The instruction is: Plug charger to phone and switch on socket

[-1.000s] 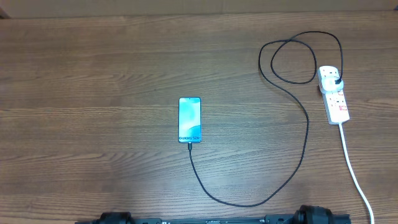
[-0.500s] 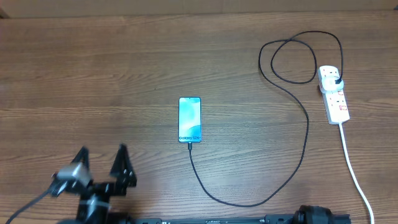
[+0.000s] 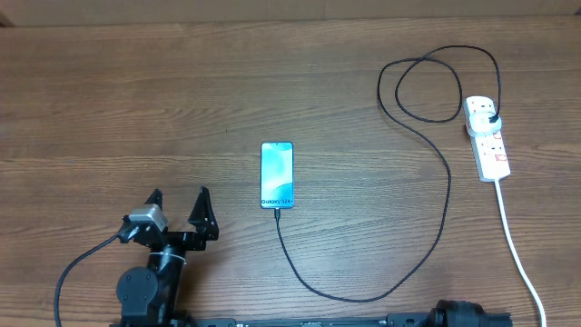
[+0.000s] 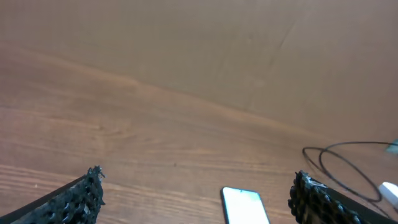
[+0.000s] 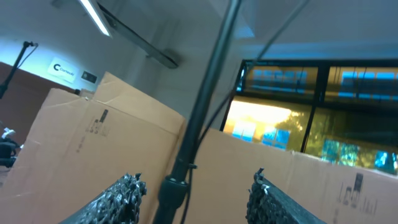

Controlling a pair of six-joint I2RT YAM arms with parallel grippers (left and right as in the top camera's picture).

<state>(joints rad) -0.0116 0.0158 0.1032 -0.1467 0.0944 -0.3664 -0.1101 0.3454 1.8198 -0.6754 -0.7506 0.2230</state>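
The phone [image 3: 278, 174] lies flat mid-table with its light blue screen up; it also shows in the left wrist view [image 4: 244, 206]. The black charger cable [image 3: 427, 245] runs from the phone's near edge in a wide curve to a white plug [image 3: 491, 118] seated in the white socket strip [image 3: 487, 138] at the right. My left gripper [image 3: 177, 205] is open and empty, well above the table to the phone's left and nearer the front; the left wrist view [image 4: 198, 177] shows the phone ahead between its fingers. My right gripper [image 5: 196, 179] is open, empty, and points up at cardboard.
The strip's thick white lead [image 3: 516, 245] runs to the front right edge. The cable's loop [image 3: 427, 86] lies at the back right, also seen in the left wrist view [image 4: 348, 171]. A cardboard wall [image 4: 186, 43] stands behind the table. The right arm's base [image 3: 458, 314] sits at the front edge.
My left arm came into view from the front left and moved forward and right towards the phone, gripper open. The phone, cable and socket strip have not moved.
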